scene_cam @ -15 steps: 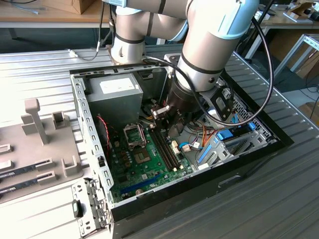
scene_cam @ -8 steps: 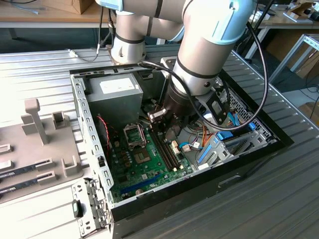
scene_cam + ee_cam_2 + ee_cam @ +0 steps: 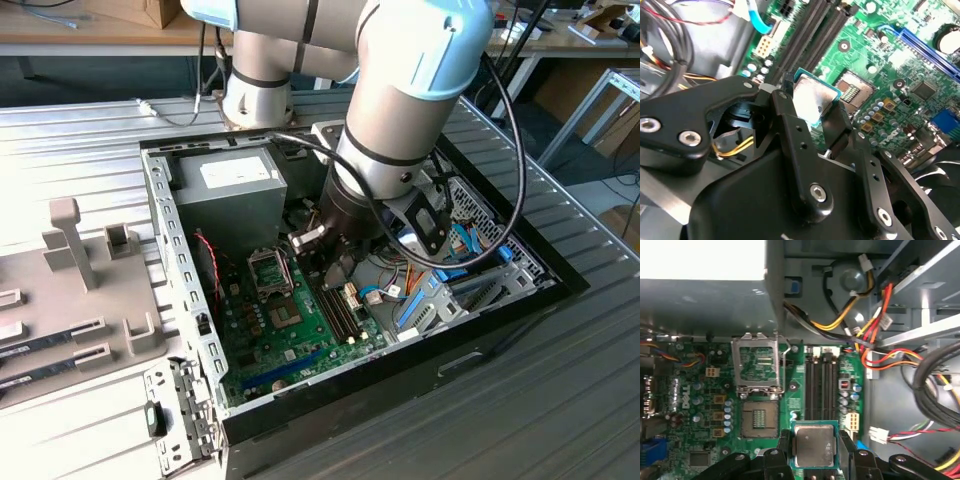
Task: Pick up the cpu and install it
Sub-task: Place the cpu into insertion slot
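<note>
The cpu (image 3: 814,444), a flat square chip with a silvery top and a thin green rim, sits between my black fingers (image 3: 846,442), held above the green motherboard (image 3: 700,405). My gripper (image 3: 814,452) is shut on it by two opposite edges. The chip hangs over the board beside the black memory slots (image 3: 821,385). The bare socket (image 3: 759,416) lies a short way off, its metal load frame (image 3: 757,362) swung up and open. In the second wrist view the cpu (image 3: 812,100) is tilted in the gripper (image 3: 811,111), close to the socket (image 3: 856,91). In the exterior view the gripper (image 3: 335,258) is low inside the case.
The open computer case (image 3: 180,260) stands on a ribbed metal table, with a grey power supply (image 3: 225,195) at the back. Bundles of red, yellow and black cables (image 3: 875,340) hang near the memory slots. A grey fixture (image 3: 75,245) stands at the exterior view's left.
</note>
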`<state>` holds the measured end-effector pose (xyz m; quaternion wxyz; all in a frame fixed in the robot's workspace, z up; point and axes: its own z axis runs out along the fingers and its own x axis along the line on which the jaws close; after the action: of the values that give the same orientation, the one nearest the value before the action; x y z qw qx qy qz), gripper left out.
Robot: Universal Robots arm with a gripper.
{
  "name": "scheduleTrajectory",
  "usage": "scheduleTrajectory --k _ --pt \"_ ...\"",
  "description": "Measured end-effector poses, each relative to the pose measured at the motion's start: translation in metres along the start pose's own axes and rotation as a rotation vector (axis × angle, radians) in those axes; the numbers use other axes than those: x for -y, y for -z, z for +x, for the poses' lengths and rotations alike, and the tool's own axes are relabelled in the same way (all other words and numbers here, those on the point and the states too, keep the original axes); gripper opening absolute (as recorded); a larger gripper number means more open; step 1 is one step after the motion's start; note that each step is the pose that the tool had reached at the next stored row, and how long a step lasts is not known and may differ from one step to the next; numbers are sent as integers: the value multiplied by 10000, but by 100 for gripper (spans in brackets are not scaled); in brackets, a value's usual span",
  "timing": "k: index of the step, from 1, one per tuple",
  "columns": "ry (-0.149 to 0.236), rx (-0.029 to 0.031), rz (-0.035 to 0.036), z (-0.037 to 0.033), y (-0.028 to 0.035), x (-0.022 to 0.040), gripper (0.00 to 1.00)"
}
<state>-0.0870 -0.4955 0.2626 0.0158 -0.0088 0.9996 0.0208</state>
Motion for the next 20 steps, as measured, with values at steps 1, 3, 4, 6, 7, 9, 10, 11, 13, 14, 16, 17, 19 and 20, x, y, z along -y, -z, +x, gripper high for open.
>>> scheduleTrajectory --k 1,3,4,6,7,9,10,11,13,14,16,17,19,20 --pt "0 1 -2 28 -13 -1 47" --pt "-1 2 -3 74 -42 0 47" --pt "-1 1 -2 95 -62 0 47" --pt "8 0 -1 133 -105 2 47" --pt "11 0 -2 163 -151 3 47" --pt "14 0 -2 174 -218 6 47" --pt "12 1 -3 176 -244 7 47" --pt "12 1 -3 177 -252 7 47" --pt "12 -1 1 177 -252 7 47" --pt "12 0 1 177 -252 7 47" --pt "12 0 0 177 -253 7 47" --pt "12 0 1 177 -253 7 47" --pt "12 1 0 179 -253 7 47" --pt "10 1 -1 187 -254 6 47"
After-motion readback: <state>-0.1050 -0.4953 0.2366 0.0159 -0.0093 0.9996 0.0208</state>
